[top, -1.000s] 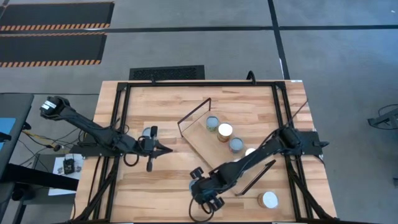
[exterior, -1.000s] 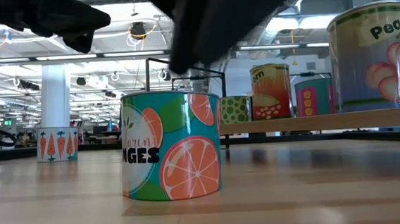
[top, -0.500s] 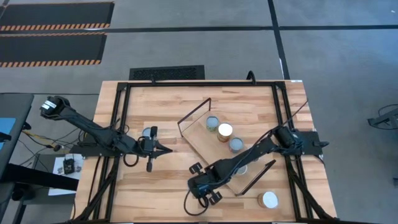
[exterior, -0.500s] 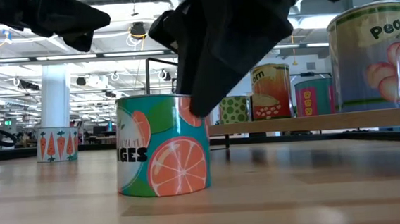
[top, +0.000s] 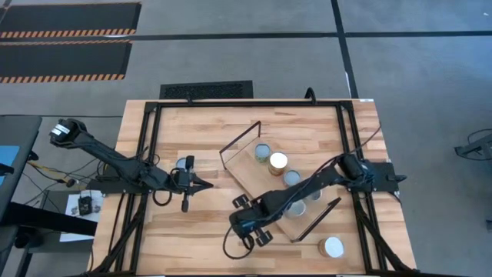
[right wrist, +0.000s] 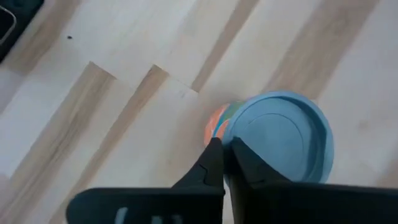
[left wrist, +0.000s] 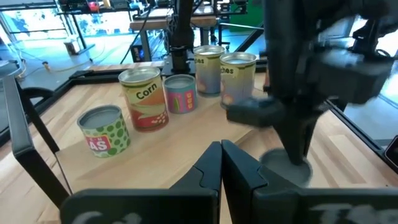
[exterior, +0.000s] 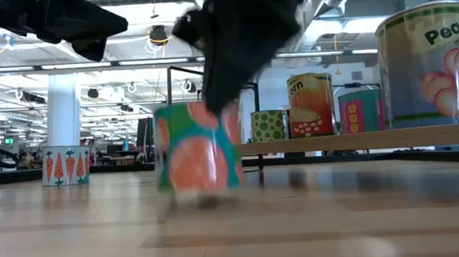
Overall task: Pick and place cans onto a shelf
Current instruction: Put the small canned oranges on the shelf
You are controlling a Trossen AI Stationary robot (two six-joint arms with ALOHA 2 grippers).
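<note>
A can with orange slices on a teal and green label (exterior: 199, 151) and a pale-blue top (right wrist: 280, 137) is held near the table's front middle. My right gripper (right wrist: 224, 149) is over it, slanting down, shut at the top's edge. In the high view the gripper (top: 244, 223) hides it. The shelf (top: 247, 173), a pale board with black wire ends, lies slantwise mid-table with several cans standing on it. My left gripper (top: 207, 185) hangs shut over the table's left middle, touching nothing. My right gripper pinches the can's top rim (right wrist: 233, 134) between its two fingers, on one side of the round top. The fingers come from above, slanting down. The can hangs nearly upright below them, blurred. I cannot tell whether its bottom (exterior: 201, 191) is clear of the table.
Shelf cans show in the low view: green-dotted (exterior: 270, 126), corn (exterior: 310, 105), pink (exterior: 360, 111) and a near peach can (exterior: 427, 62). A carrot can (exterior: 64, 166) stands at the left by my left arm. One white-topped can (top: 333, 247) stands near the front right corner.
My right gripper has gone toward the table's far-left and come down over the orange-slice can, and its fingers have shut on the top. The can turned a little, then moved away from the near edge with the gripper. It now shows smaller and blurred.
</note>
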